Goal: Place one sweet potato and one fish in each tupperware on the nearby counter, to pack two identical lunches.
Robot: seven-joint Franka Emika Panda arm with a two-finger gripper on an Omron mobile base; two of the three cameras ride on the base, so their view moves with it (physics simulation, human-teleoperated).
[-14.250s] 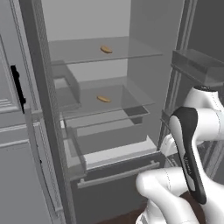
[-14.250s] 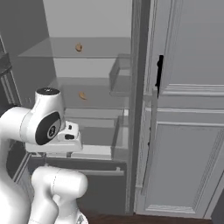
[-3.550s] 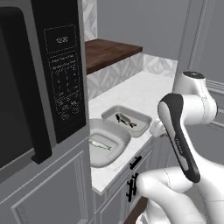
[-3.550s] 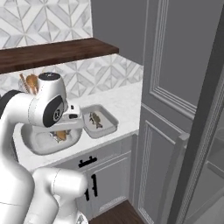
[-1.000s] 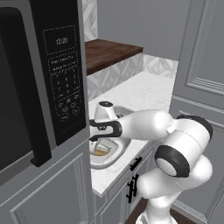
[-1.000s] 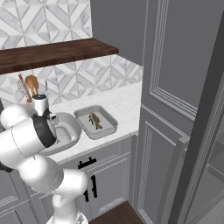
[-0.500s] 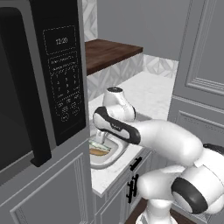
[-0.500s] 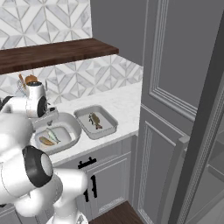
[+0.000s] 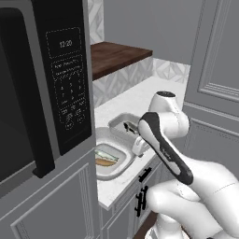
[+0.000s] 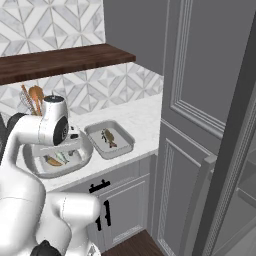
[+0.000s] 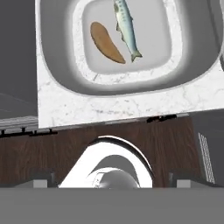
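Observation:
In the hand view my gripper is open and empty, its two dark fingertips far apart. Beyond it lies the round bowl-like tupperware, holding an orange-brown sweet potato and a pale silvery fish side by side. The same bowl sits on the white counter beneath my bent arm. To its right stands the rectangular tupperware with a dark fish in it. In the left base view the rectangular one is partly hidden by my arm.
A black microwave fills the left side, close to the bowl. A dark wooden shelf runs above the counter, with a pot of wooden utensils under it. Tall grey cabinet doors rise on the right. Black handles mark the doors below.
My arm has lifted up and drawn back from low over the round tupperware, and the jaws have spread wider. The sweet potato now lies in that bowl beside the fish.

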